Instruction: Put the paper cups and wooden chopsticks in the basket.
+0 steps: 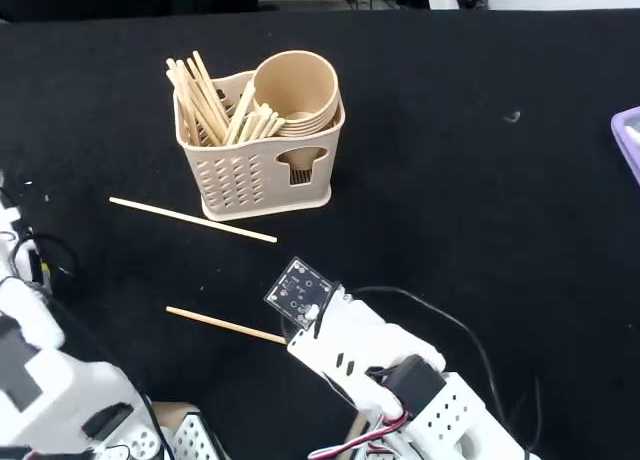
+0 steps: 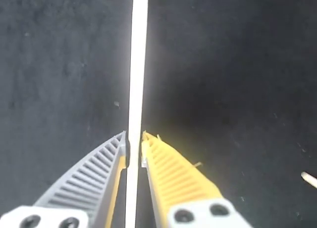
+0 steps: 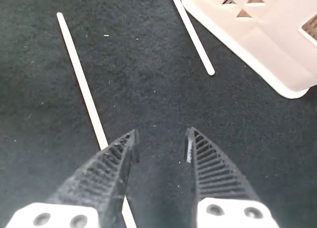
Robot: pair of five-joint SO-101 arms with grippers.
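The beige basket [image 1: 262,170] stands at the back of the black table, holding stacked paper cups [image 1: 295,85] and a bundle of wooden chopsticks [image 1: 200,100]. One loose chopstick [image 1: 190,220] lies just in front of it. A second one [image 1: 225,325] lies nearer, its end running under my right arm [image 1: 350,345]. My right gripper [image 3: 161,139] hovers open over the cloth with that nearer chopstick [image 3: 81,79] beside one finger; the basket corner [image 3: 262,44] and the other chopstick [image 3: 190,32] lie beyond. My left gripper [image 2: 133,136] is shut on a pale chopstick [image 2: 138,64] running lengthwise between its fingers.
My left arm's white body [image 1: 50,380] fills the near left corner, with cables beside it. A purple object [image 1: 628,140] pokes in at the right edge. The tip of another chopstick [image 2: 309,178] lies at the edge of the left wrist view.
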